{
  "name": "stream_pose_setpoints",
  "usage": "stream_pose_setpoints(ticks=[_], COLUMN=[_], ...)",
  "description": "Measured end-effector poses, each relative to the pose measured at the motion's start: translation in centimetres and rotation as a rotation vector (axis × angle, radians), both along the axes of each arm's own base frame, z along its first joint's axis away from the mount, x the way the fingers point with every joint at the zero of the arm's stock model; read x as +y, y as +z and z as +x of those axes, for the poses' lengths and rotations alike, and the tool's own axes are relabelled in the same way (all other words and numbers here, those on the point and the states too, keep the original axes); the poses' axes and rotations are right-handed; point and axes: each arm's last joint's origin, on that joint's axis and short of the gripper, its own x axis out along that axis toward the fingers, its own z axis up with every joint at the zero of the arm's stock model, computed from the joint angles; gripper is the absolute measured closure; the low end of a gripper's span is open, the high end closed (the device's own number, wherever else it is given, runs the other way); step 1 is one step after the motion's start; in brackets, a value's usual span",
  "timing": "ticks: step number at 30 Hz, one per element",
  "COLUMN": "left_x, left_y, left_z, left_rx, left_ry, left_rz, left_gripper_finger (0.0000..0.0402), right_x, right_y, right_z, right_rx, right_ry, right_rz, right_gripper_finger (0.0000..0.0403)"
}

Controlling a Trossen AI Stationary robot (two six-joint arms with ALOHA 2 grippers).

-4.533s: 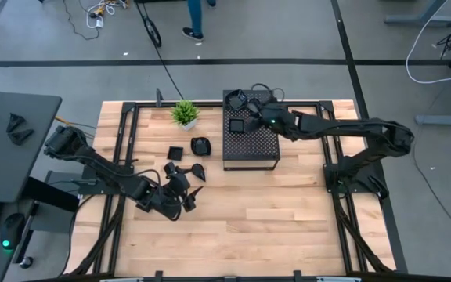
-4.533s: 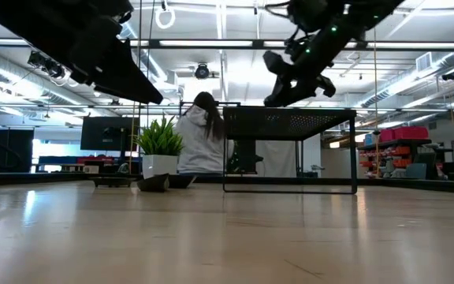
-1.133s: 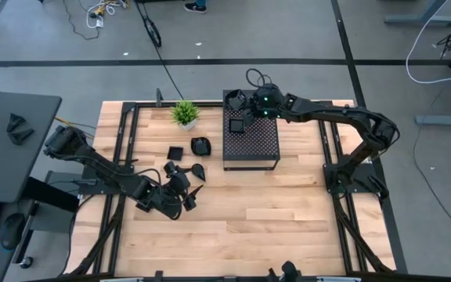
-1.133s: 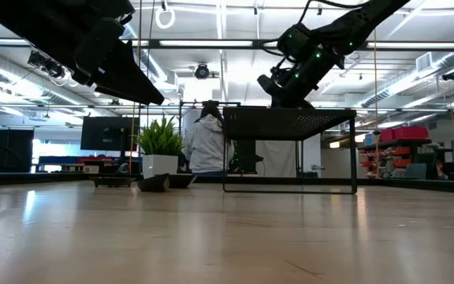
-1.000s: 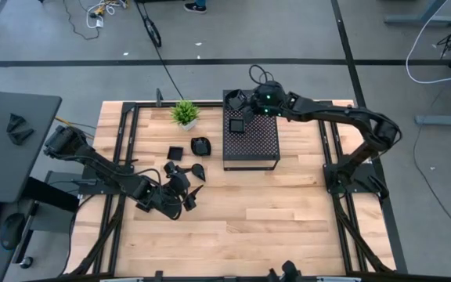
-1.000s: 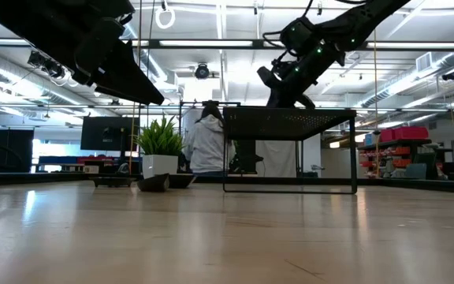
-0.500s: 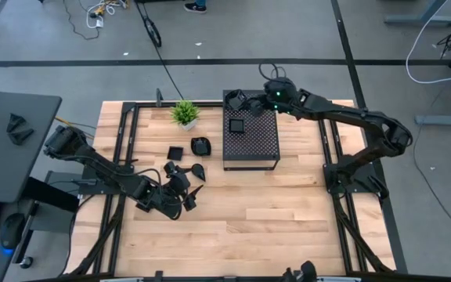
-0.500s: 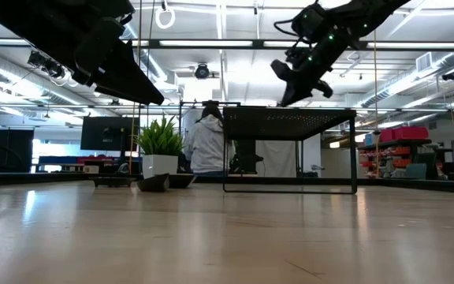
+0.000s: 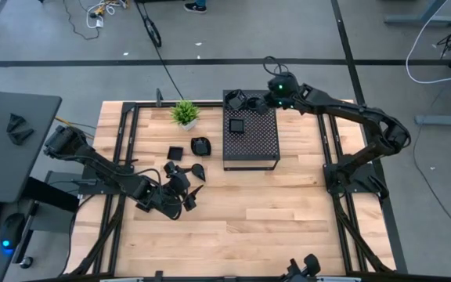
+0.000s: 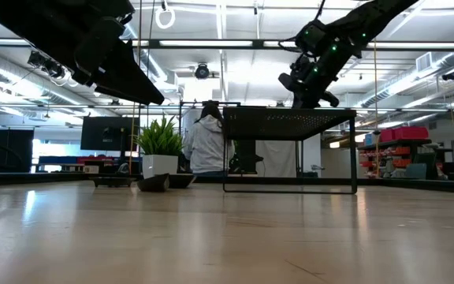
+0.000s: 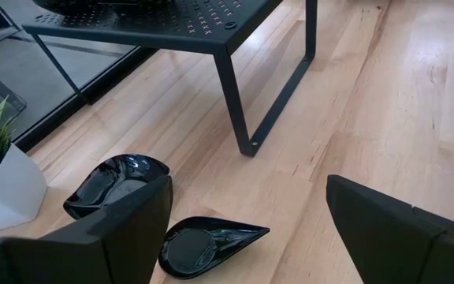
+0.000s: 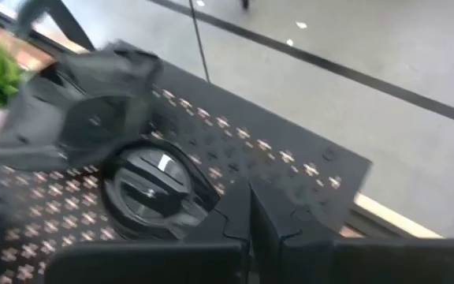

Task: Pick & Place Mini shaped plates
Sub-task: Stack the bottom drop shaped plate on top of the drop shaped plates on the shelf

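Note:
Several mini shaped plates lie on the wooden table: a square one (image 9: 175, 153), a rounded one (image 9: 200, 146) and a teardrop one (image 9: 197, 171). My left gripper (image 9: 185, 194) hovers open just near of them; the left wrist view shows the teardrop plate (image 11: 207, 244) and a rounded plate (image 11: 117, 180) ahead of its fingers. More plates rest on the black perforated box (image 9: 250, 145): a square one (image 9: 237, 124) and a cluster (image 9: 245, 100) at its far left corner. My right gripper (image 9: 265, 99) is shut and empty above the box's far edge, beside a round plate (image 12: 150, 188).
A small green potted plant (image 9: 185, 113) stands at the far side, left of the box. The box stands on thin legs (image 11: 243, 110) with open space beneath. Bare wood fills the table's near half. A person (image 10: 207, 146) stands in the room beyond the table.
My right gripper has sunk slightly and moved toward the table's far edge, tipping as it went. The plates on the box lie where they were. My left arm has kept still.

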Motion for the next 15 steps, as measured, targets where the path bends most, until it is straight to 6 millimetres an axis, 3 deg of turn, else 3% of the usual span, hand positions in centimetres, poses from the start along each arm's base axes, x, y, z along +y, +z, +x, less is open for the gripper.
stream_pose_setpoints(ticks=[8,15], left_x=[0.0,0.0], left_y=[0.0,0.0], left_z=[0.0,0.0], left_rx=[-0.001,-0.001], left_ry=[0.0,0.0], left_rz=[-0.001,-0.001], left_gripper_finger=[0.006,0.006], right_x=[-0.2,-0.1], right_y=[-0.2,-0.8], right_z=[-0.5,-1.2], right_rx=[0.053,0.082], right_ry=[-0.073,-0.046], right_rz=[-0.02,0.082], right_gripper_finger=[0.0397,0.0398])
